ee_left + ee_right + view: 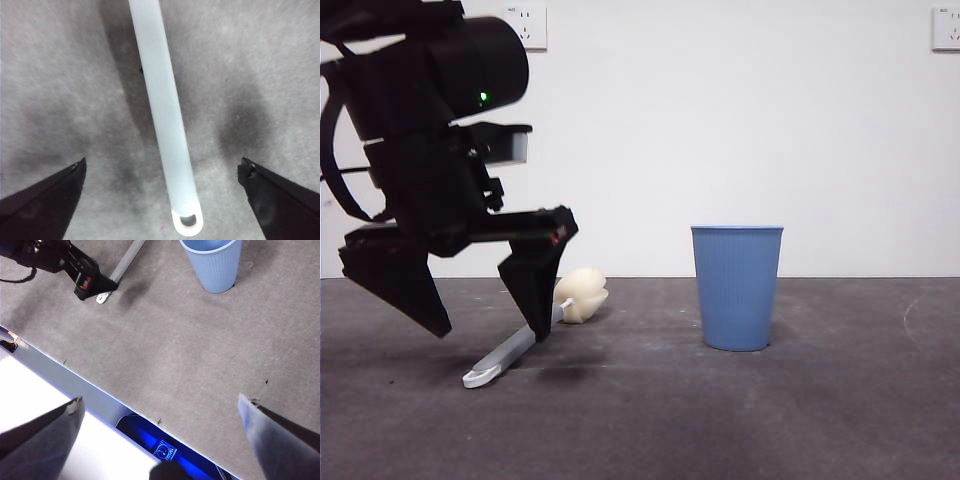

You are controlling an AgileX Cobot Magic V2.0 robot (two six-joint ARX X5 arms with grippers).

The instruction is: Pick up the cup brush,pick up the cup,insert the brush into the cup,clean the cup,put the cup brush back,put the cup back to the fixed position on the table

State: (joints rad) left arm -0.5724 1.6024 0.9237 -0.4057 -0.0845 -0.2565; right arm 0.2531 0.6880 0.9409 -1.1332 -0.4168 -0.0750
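two white wall sockets [526, 26] [946, 28] sit high on the plain white wall [720, 120].

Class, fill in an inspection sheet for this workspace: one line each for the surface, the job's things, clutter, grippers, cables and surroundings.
Surface: dark grey table, faintly scuffed.
Job's things: blue cup upright on the table, apart from the brush; brush lying on the table, sponge head away from the camera, handle end towards it.
Clutter: nothing seen.
Grippers: left gripper low over the brush handle, jaws open on either side of it, not touching; right gripper open, waiting near the table edge, holding nothing.
Cables: black cable looping on the left arm.
Surroundings: white wall with two sockets.
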